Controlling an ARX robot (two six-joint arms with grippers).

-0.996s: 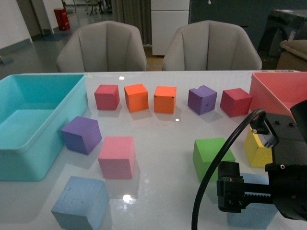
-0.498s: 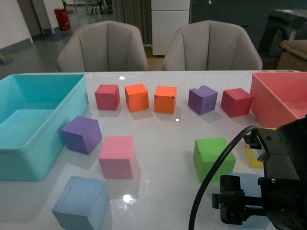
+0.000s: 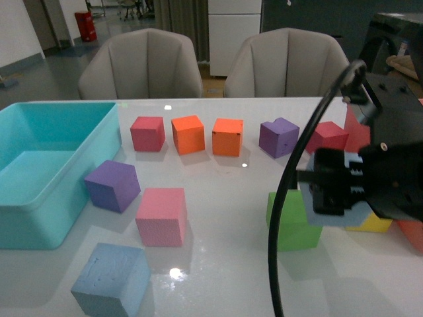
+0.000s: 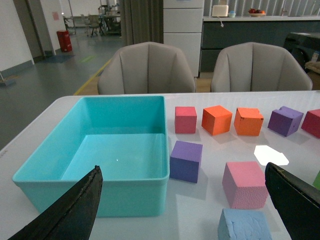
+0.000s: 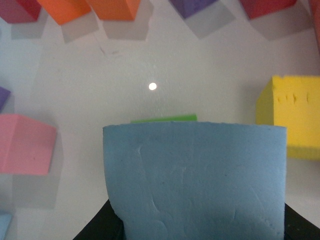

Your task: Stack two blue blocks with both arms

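Gripped in the right tool (image 3: 330,188), near the right edge of the bench (image 3: 218,191): one blue block (image 3: 353,216), clamped between the black fingers (image 5: 97,231), with a sliver of the green cube (image 3: 287,221) showing beyond it in the right wrist view. Pictured by the front-left corner: the second blue block (image 3: 111,277), resting on the bench, well apart from the first. Seen from the left wrist: the left tool (image 4: 182,170), spread wide, holding nothing.

Counted in all, eleven cubes:
- Two blue.
- Two purple cubes (image 3: 112,186) (image 3: 278,137), one just beside the bin and one in the far row.
- Two orange cubes (image 3: 188,134) (image 3: 228,137), side by side in the far row.
- Two red cubes (image 3: 147,133) (image 3: 327,137), at the two ends of that row.
- One pink cube (image 3: 161,216), toward the middle of the bench.
- One green, near the right edge.
- One yellow cube (image 3: 373,224), partly hidden under the right arm.

Counted along the left edge: one teal bin (image 3: 53,198). Glimpsed at the right edge, mostly hidden behind the right arm: one pink-red bin (image 3: 352,129). Counted beyond the far edge: two grey chairs (image 3: 140,66) (image 3: 291,66).
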